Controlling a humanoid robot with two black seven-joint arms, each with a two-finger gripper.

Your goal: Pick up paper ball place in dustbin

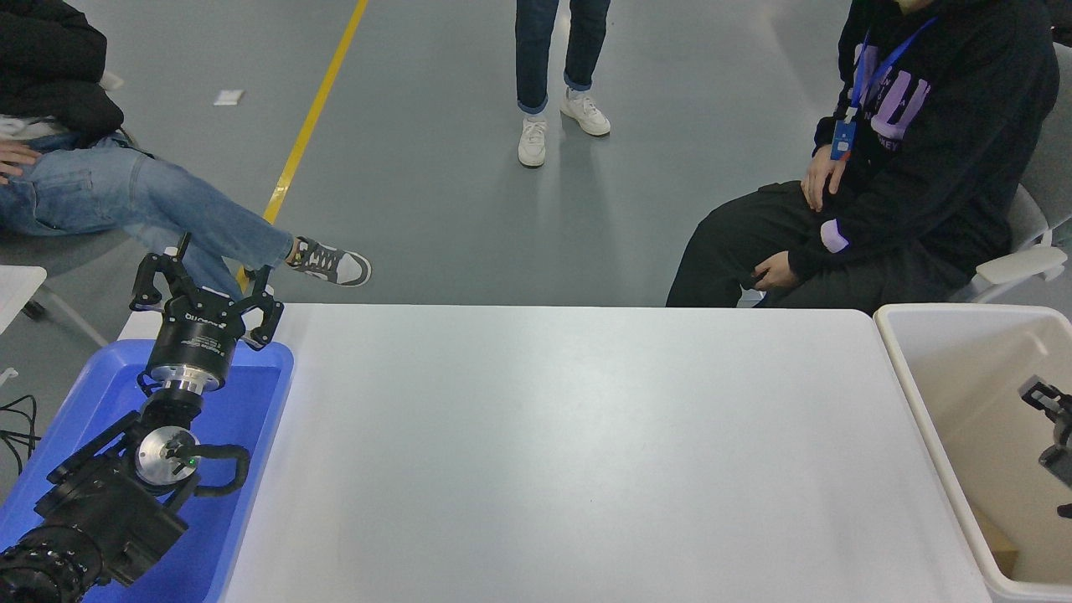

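Note:
The dustbin (921, 394) is an off-white plastic bin standing at the table's right end. My right gripper (1048, 406) reaches in from the right edge and hangs inside the bin; only a small black part of it shows. A tan-brown scrap (998, 544), probably the paper ball, lies on the bin's floor near the front wall, partly hidden by the rim. My left arm is parked at the lower left, with its gripper (205, 293) open and empty above the blue tray.
A shallow blue tray (251, 435) sits at the table's left end under the left arm. A white table (569, 452) spans the middle. One person sits at the far right, another at the far left, and a third stands behind the table.

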